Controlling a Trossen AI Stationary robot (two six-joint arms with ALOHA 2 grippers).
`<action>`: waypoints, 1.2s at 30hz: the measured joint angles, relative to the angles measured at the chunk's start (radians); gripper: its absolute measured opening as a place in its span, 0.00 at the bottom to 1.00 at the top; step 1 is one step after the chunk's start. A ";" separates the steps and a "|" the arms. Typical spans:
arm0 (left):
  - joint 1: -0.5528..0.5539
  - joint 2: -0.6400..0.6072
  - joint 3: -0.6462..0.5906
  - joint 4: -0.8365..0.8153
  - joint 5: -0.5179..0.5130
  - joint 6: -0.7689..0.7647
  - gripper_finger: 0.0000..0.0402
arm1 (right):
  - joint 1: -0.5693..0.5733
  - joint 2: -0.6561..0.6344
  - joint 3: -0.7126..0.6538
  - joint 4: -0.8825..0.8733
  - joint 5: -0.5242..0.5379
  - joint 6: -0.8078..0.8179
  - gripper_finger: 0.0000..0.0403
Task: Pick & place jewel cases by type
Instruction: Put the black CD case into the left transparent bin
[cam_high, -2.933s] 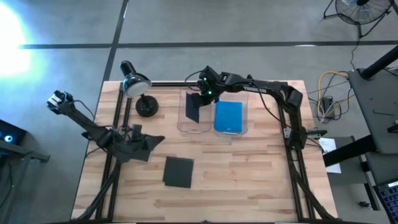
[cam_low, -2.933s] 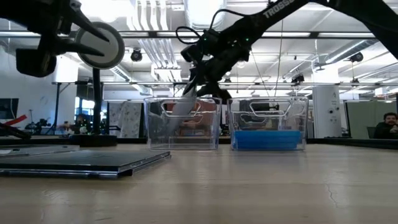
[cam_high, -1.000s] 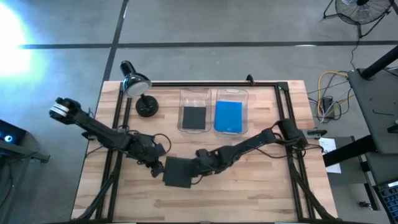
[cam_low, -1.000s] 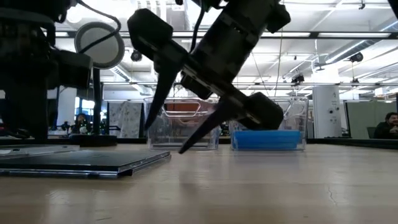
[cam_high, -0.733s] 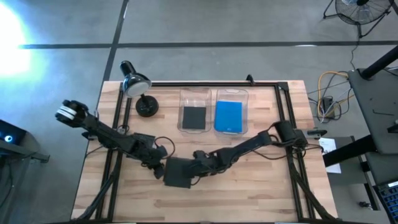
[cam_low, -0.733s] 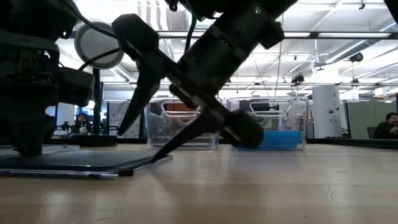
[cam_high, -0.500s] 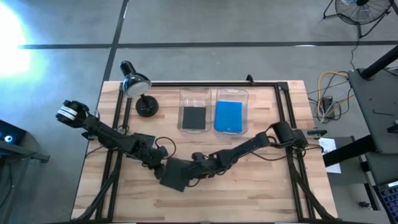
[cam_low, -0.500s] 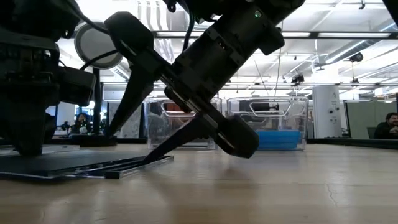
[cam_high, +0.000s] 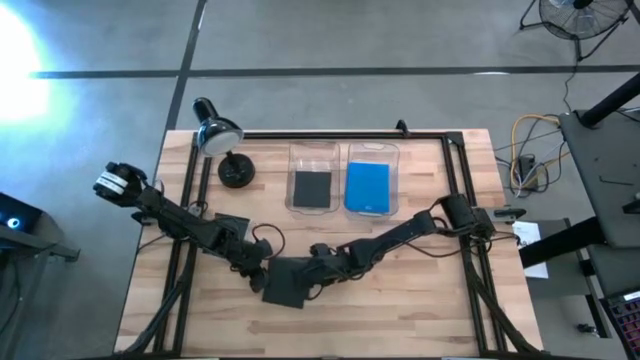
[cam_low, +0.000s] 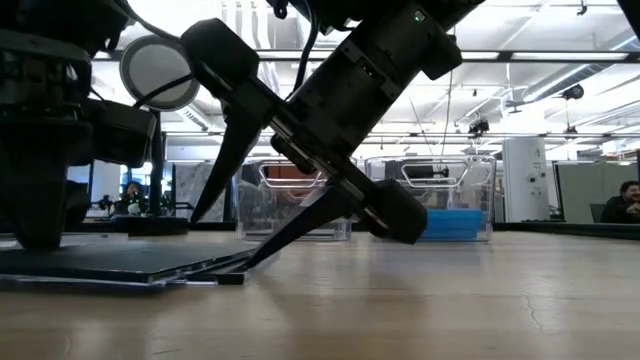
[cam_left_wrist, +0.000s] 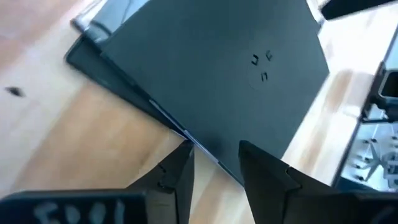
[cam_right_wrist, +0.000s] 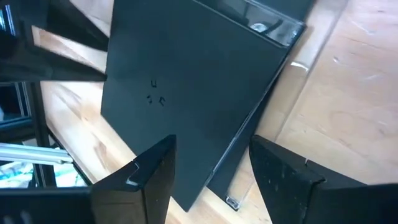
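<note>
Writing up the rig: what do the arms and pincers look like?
Both arms are black, slim and jointed, with loose black cables. The left arm has a white band near its elbow. Each pincer, left and right, has two dark tapered fingers.

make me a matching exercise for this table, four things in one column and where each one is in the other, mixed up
Things:
1. blue case
2. lamp
3. loose dark case
4. binned dark case

Places:
A. flat on the table between the left gripper and right gripper
B. in the left bin
C. in the right bin
D. at the table's far left corner

Pairs: 1-C, 2-D, 3-A, 4-B
</note>
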 joint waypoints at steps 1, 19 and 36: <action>0.000 0.000 0.006 -0.003 0.001 -0.001 0.26 | -0.001 -0.001 0.000 -0.002 -0.004 -0.003 0.49; 0.006 -0.016 0.110 0.033 -0.063 0.056 0.26 | -0.007 -0.093 0.006 -0.045 0.054 -0.106 0.49; 0.010 -0.020 0.119 -0.044 -0.114 0.063 0.26 | -0.003 -0.123 0.004 -0.041 -0.018 -0.154 0.39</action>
